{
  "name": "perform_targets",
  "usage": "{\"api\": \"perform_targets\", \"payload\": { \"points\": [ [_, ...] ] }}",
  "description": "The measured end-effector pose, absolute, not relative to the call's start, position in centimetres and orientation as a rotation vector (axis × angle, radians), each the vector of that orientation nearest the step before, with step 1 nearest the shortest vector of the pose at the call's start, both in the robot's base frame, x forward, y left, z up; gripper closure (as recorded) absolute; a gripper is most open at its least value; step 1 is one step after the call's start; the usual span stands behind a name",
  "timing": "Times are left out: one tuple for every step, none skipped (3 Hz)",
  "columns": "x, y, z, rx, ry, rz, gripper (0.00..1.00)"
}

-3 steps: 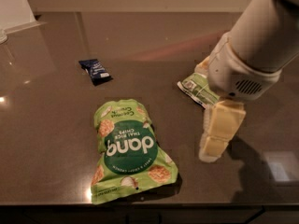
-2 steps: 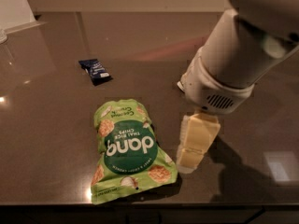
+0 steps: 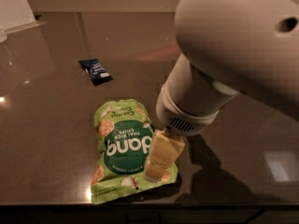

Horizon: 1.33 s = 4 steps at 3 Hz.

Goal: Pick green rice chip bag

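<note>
The green rice chip bag (image 3: 121,148) lies flat on the dark table (image 3: 51,125) near the front edge, a lime-green pouch with a dark green "dang" circle, upside down to me. My gripper (image 3: 161,155) hangs from the big white arm (image 3: 219,64) over the bag's right edge, its cream finger overlapping the lower right corner of the pouch. The arm hides what lies to the right of the bag.
A small dark blue wrapper (image 3: 95,71) lies further back on the left. The table's front edge (image 3: 140,204) runs just below the bag. A pale object (image 3: 11,6) stands at the back left corner.
The arm has swung left and toward the camera. The gripper went from right of the bag to over its right edge. The arm now hides the pale green packet at right. The bag has not moved.
</note>
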State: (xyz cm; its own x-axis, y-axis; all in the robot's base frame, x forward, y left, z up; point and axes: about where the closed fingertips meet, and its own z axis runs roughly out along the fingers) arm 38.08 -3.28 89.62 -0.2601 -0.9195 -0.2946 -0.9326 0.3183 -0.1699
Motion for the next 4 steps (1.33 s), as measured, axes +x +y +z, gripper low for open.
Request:
{"api": "perform_targets", "payload": {
  "points": [
    [38.1,-1.5,88.1,-1.602,2.293,0.071,0.0],
    [37.8,0.4,86.3,-1.603,2.311,0.105,0.0],
    [37.4,2.0,84.7,-1.613,2.31,0.131,0.0],
    [37.5,2.8,83.8,-1.605,2.308,0.144,0.0]
  ]
}}
